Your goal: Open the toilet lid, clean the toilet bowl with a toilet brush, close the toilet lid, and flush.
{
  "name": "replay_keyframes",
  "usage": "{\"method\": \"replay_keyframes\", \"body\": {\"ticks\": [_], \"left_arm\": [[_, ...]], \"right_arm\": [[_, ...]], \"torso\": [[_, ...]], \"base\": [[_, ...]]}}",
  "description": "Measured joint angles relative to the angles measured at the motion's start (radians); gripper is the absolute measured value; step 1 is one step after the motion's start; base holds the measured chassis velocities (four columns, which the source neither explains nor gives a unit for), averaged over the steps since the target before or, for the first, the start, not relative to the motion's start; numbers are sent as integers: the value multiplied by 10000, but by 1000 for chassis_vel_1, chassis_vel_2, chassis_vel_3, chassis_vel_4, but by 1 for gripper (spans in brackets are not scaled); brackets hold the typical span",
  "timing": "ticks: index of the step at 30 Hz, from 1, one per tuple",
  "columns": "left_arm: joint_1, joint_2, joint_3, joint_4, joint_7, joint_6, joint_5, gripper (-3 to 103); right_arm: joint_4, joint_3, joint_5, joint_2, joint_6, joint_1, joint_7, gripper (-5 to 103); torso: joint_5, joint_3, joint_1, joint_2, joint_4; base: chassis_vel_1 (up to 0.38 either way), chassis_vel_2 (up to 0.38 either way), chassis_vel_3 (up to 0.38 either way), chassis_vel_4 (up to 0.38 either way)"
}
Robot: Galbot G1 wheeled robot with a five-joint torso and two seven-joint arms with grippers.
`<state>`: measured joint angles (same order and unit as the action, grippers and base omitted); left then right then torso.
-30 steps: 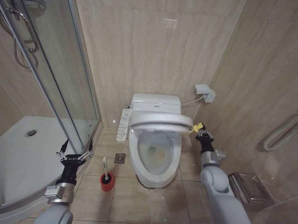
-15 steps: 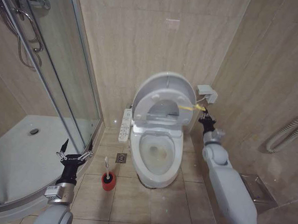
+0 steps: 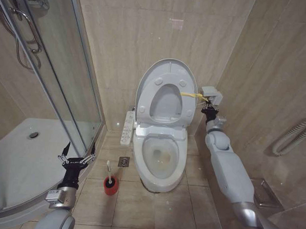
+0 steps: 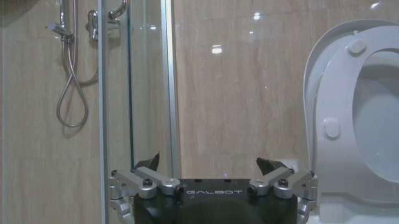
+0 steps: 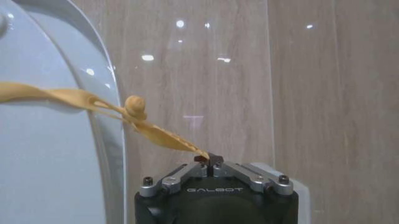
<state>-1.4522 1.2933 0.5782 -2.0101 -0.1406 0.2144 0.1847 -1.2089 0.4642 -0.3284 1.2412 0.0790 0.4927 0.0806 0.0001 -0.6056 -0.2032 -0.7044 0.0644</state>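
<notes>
Toilet lid (image 3: 168,77) stands upright behind the toilet bowl (image 3: 160,158). My right gripper (image 3: 209,104), beside the lid, pinches its yellow strap (image 5: 87,100). My left gripper (image 3: 76,159) hangs spread beside the toilet brush (image 3: 108,176).

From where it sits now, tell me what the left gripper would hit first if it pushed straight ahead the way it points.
Most likely the beige tiled wall. The open left gripper points between the shower's glass door frame and the raised toilet lid, and nothing stands nearer in that gap. Depth is hard to judge.

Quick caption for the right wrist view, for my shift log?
Right gripper shut on the yellow strap, holding the toilet lid raised against the wall.
</notes>
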Motion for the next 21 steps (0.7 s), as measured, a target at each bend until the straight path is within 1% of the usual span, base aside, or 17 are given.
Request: {"method": "replay_keyframes", "body": {"ticks": [21], "left_arm": [[-1,0,0,0,0,0,0,100]], "right_arm": [[1438,-1024,167,-89,40,-1921,-106,1]], "torso": [[1,1,2,1,3]], "base": [[0,0,0,0]]}}
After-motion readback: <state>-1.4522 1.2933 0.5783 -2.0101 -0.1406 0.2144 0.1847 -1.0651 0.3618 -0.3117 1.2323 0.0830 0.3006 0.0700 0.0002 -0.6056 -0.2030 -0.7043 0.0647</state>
